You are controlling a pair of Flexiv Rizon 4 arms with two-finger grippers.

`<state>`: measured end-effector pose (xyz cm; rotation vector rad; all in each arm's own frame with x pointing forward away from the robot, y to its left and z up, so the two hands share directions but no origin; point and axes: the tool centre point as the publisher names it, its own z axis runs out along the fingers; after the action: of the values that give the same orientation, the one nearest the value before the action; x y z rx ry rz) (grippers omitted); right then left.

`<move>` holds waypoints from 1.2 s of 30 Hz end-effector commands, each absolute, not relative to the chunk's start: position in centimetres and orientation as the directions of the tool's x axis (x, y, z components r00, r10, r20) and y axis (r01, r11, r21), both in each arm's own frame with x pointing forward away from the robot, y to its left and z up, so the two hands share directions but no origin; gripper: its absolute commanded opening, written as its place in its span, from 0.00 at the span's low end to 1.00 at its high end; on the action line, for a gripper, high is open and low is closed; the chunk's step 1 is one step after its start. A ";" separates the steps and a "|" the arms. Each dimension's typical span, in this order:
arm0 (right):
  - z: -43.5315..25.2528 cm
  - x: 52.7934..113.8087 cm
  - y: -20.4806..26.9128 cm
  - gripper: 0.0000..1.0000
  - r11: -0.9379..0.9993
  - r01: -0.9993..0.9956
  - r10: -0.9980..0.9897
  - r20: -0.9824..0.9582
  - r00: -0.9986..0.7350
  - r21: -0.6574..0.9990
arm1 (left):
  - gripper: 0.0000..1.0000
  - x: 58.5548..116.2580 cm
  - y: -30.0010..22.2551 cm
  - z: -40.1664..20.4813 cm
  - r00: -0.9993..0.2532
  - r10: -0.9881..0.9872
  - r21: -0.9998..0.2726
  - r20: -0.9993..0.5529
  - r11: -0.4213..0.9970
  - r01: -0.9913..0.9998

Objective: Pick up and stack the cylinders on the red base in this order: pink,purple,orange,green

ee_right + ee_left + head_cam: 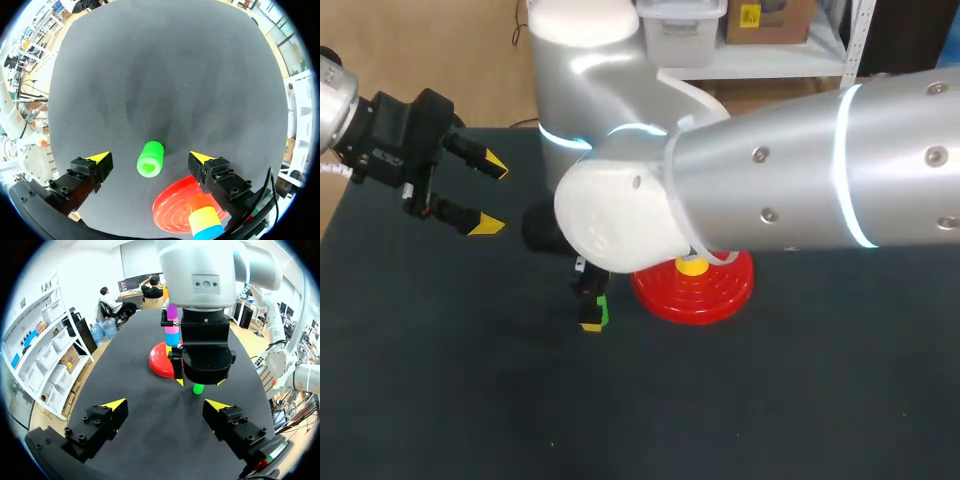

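Observation:
A green cylinder point(150, 160) stands upright on the black table, between the spread fingers of my right gripper point(150, 158); neither fingertip touches it. The right gripper is open and hovers just above it. Close beside it stands the red base point(705, 295), carrying a stack with a pink cylinder point(171, 330) under a purple cylinder point(172, 313); an orange piece above them is mostly hidden by my right arm. In the head view the green cylinder point(604, 312) shows under the right wrist. My left gripper point(490, 194) is open and empty at the table's far left.
My right arm point(800, 180) crosses the middle of the table and hides much of the base. Yellow and blue pieces point(205, 222) sit at the bottom of the stack. The black table point(440, 380) stretches wide in front and to the left.

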<state>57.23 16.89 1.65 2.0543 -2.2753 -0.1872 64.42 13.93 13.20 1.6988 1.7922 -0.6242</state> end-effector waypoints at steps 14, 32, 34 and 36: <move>1.4 57.4 17.0 0.69 0.104 -0.981 -0.993 -0.035 -0.111 0.161 | 1.00 64.4 14.0 13.1 -0.012 0.718 0.061 -0.695 0.076 0.995; 1.1 57.7 17.0 0.00 0.111 -0.979 -0.992 -0.039 -0.119 0.168 | 1.00 64.4 14.0 13.1 -0.012 0.718 0.061 -0.695 0.076 0.995; 1.1 57.8 17.0 0.00 0.112 -0.979 -0.992 -0.038 -0.121 0.168 | 1.00 64.4 14.0 13.1 -0.012 0.718 0.061 -0.695 0.076 0.995; 1.1 57.8 16.9 0.00 0.113 -0.979 -0.992 -0.037 -0.121 0.168 | 1.00 64.4 14.0 13.1 -0.012 0.718 0.061 -0.695 0.076 0.995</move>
<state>57.74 17.00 1.16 2.0253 -2.2782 -0.2302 64.42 13.93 13.20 1.6988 1.7922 -0.6242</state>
